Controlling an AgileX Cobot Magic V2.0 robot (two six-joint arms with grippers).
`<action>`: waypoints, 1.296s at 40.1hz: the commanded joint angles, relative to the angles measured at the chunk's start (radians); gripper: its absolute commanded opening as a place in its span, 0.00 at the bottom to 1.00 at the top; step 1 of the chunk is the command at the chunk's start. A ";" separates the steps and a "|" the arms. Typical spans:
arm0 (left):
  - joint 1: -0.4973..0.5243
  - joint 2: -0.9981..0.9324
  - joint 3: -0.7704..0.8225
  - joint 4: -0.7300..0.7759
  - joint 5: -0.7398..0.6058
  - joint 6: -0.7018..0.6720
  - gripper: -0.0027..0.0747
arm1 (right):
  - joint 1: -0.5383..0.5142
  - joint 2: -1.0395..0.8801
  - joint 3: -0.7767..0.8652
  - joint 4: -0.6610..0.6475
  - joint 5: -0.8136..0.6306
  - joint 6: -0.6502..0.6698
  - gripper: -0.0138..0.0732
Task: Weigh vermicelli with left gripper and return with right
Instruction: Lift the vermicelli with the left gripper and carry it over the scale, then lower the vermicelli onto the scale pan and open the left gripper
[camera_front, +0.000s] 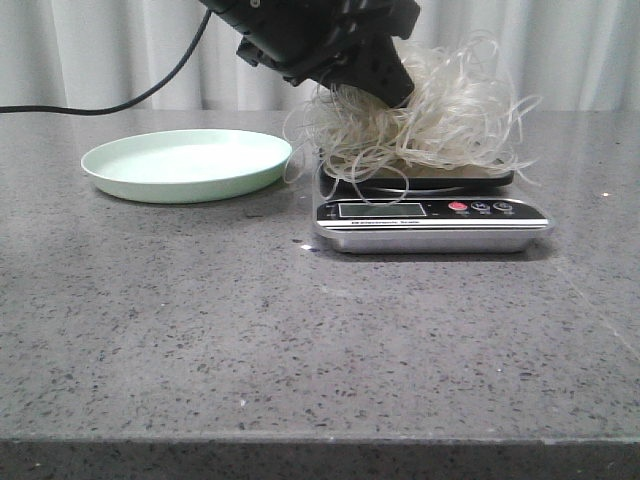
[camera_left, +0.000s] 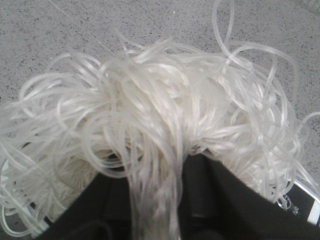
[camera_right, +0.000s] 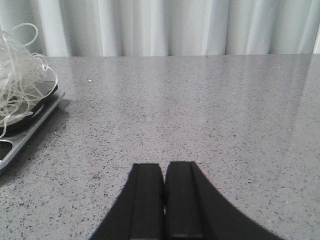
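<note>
Whitish vermicelli sits on scale, left gripper pinched on a strand bundle. Weighing step. Next: left lets go and clears. Right gripper closed, empty, idle; plate waits.

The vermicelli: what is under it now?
Under the vermicelli sits the kitchen scale, on the table. The noodles cover most of its dark platform. The left gripper reaches into them; its fingertips are hidden.
</note>
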 joint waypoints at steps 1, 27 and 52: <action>-0.007 -0.054 -0.029 -0.033 -0.015 0.001 0.61 | -0.005 -0.010 -0.007 0.000 -0.082 -0.003 0.33; 0.038 -0.252 -0.029 0.206 0.096 -0.154 0.75 | -0.005 -0.010 -0.007 0.000 -0.082 -0.003 0.33; 0.374 -0.661 0.133 0.563 0.166 -0.509 0.50 | -0.005 -0.010 -0.007 0.000 -0.082 -0.003 0.33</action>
